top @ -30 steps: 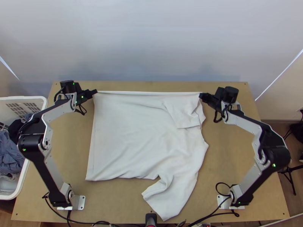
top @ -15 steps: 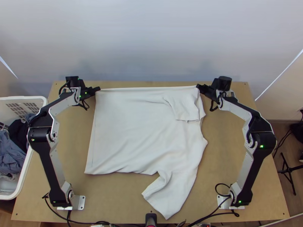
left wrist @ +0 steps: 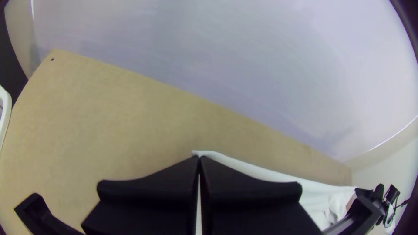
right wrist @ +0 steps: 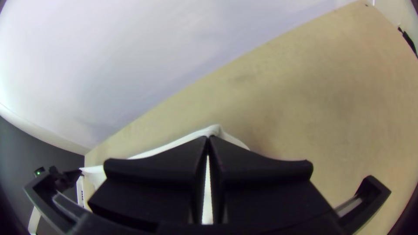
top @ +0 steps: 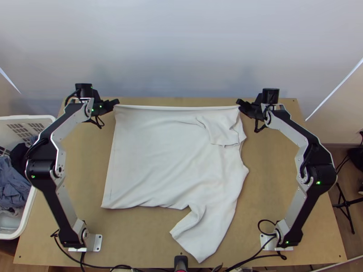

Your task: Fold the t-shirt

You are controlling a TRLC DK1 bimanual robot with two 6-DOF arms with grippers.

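The white t-shirt [top: 168, 158] lies spread on the table, hem toward the left, one sleeve folded in at the far right and the other sticking out toward the near edge. My left gripper [top: 116, 103] is shut on its far left corner; my right gripper [top: 239, 105] is shut on the far edge near the folded sleeve. The far edge runs taut between them. In the left wrist view, fingers of the left gripper [left wrist: 199, 159] pinch the t-shirt [left wrist: 270, 174]. In the right wrist view, the right gripper [right wrist: 208, 138] pinches the t-shirt [right wrist: 174, 144].
A white laundry basket [top: 45, 119] with dark and blue clothes stands left of the table [top: 281, 181]. A pale wall [top: 181, 50] rises behind the far edge. Cables run along the near edge, where a black device [top: 180, 260] stands.
Both grippers have moved up the picture, drawing the shirt's far edge a little up and its near left hem with it. Both have stayed shut on the cloth.
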